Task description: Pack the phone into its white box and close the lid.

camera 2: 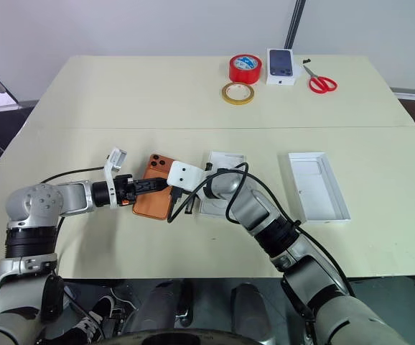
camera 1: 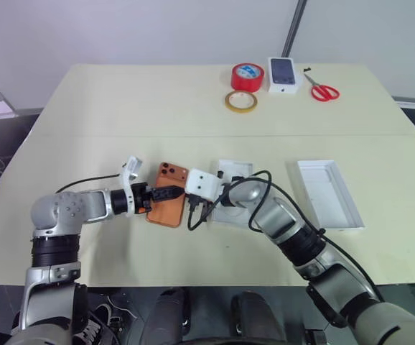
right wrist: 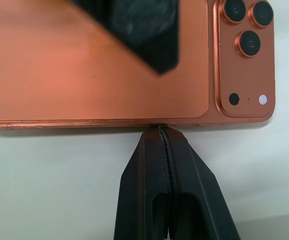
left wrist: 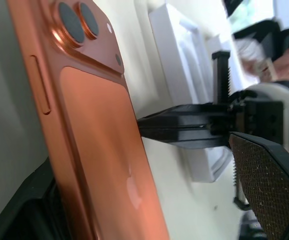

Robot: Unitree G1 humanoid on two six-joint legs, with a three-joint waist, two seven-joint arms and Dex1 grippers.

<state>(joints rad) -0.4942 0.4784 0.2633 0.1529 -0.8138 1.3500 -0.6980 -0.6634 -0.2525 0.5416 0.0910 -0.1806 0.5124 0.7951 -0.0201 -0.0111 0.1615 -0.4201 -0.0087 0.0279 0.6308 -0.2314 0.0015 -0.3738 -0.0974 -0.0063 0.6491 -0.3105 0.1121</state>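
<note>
The orange phone (camera 1: 166, 208) lies camera side up on the table, left of centre. My left gripper (camera 1: 163, 195) reaches in from the left and is open, with the phone between its fingers. One textured pad (left wrist: 264, 185) stands clear of the phone's back. My right gripper (right wrist: 159, 131) is shut, and its tips touch the phone's long right edge. A shallow white tray that I take for the white box (camera 1: 238, 169) lies just right of the phone, partly hidden by my right arm. The lid (camera 1: 329, 192), all white inside, lies open side up further right.
At the back of the table are a red tape roll (camera 1: 247, 76), a tan tape ring (camera 1: 241, 101), a small white box printed with a dark phone (camera 1: 284, 75) and red scissors (camera 1: 324, 90). A black cable (camera 1: 261, 188) loops over my right wrist.
</note>
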